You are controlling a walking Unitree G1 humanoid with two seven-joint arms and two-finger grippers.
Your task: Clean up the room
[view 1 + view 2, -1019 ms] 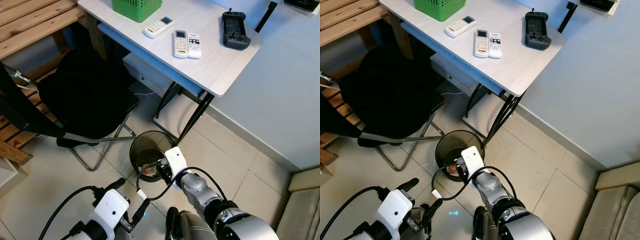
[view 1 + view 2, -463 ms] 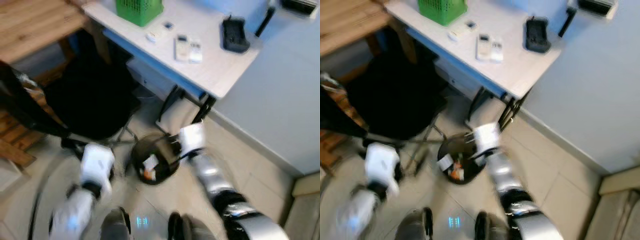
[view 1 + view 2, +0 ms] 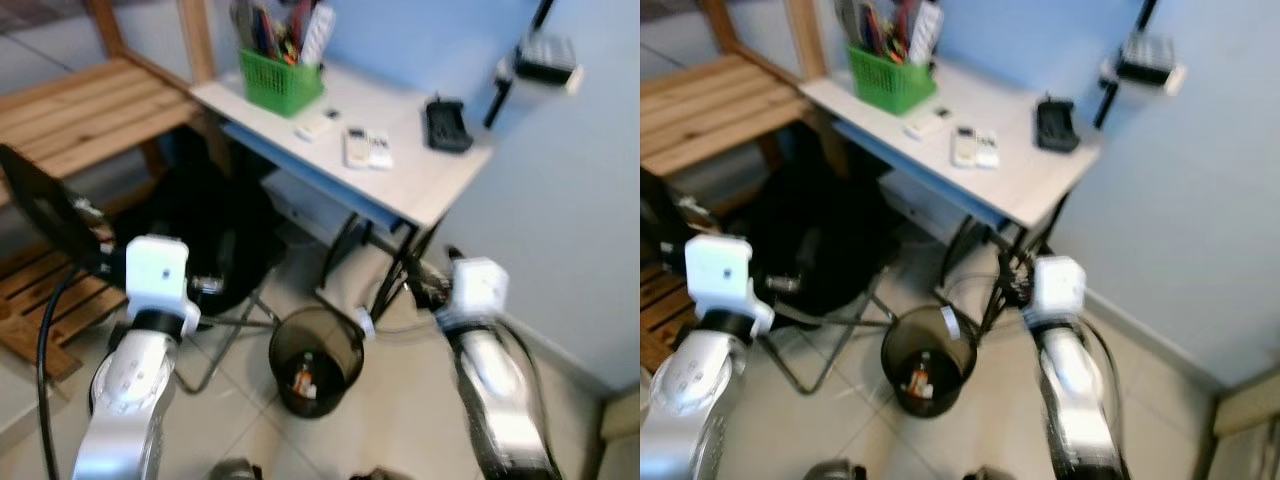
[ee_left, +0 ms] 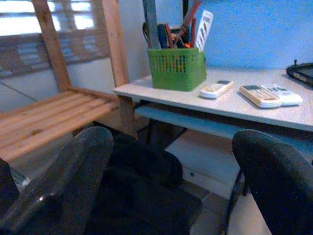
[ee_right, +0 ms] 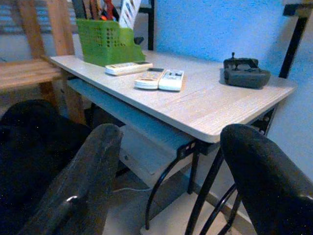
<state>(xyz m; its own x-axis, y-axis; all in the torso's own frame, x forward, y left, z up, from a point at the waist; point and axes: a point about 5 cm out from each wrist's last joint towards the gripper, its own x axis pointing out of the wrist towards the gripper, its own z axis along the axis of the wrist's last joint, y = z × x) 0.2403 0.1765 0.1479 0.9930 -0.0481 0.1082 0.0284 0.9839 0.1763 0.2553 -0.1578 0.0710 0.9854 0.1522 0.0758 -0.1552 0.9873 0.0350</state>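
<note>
Pale wood-grain desk (image 5: 195, 105) against a plain blue wall (image 3: 560, 220). On the desk: a bright green mesh basket (image 4: 177, 68), three white remotes (image 5: 159, 79), a black controller (image 5: 246, 72). Below the desk — a dark bin (image 3: 315, 357), a black chair (image 3: 215, 240), beige floor tiles (image 3: 400, 420).

A room in a home, used as a small study corner: a pale wooden desk (image 3: 400, 175) stands against a blue wall, bearing a green pen basket (image 3: 281, 80) and remote controls (image 5: 159, 79). A black folding chair (image 3: 215, 240), a waste bin (image 3: 315, 360) on tiled floor and slatted wooden furniture (image 3: 85, 120) surround it.
</note>
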